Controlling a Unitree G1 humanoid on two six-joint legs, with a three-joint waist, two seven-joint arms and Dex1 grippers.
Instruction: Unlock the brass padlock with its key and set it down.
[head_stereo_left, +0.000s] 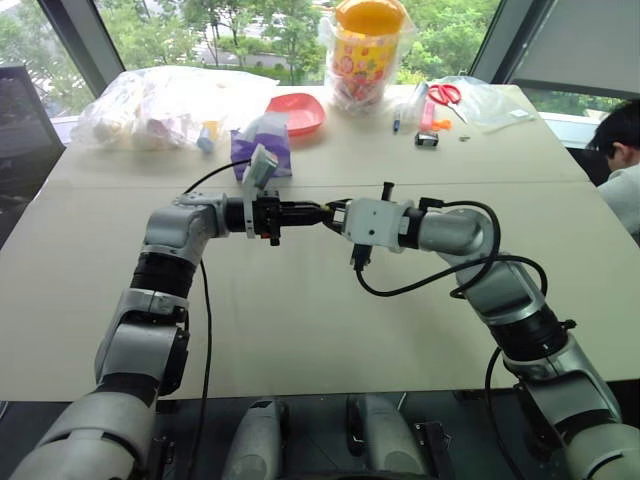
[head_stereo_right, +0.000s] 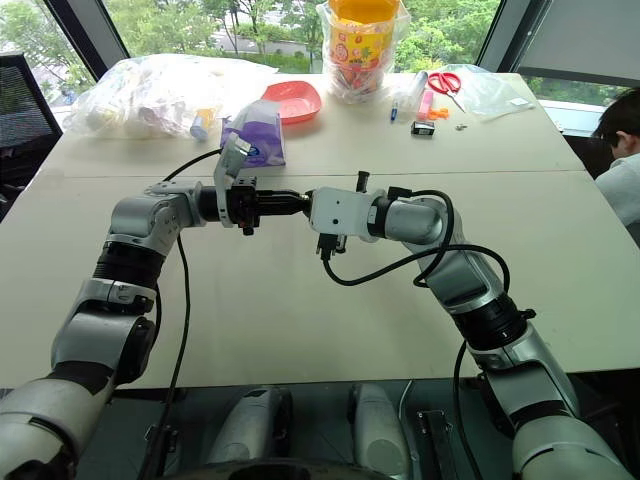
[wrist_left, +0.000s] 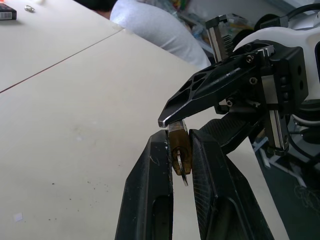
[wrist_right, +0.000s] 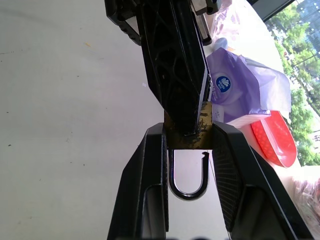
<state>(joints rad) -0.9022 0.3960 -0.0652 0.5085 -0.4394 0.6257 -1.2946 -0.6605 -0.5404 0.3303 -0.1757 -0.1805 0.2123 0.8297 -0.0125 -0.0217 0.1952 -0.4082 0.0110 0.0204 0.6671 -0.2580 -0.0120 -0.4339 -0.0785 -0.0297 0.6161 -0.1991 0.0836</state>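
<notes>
Both eye views look forward and down from the head over the bench (head_stereo_left: 300, 330), while each wrist view sits very close behind its own hand, sharing the brass padlock (wrist_right: 189, 137) between them.

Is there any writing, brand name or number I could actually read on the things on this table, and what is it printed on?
No text is legible.
Soft purple plastic packet: a round blue badge with a white emblem; its lettering is too small to read.
Orange-yellow bucket in a clear plastic bag: a colourful printed pattern, too blurred to read.
Small brass padlock: no marking can be made out.
</notes>
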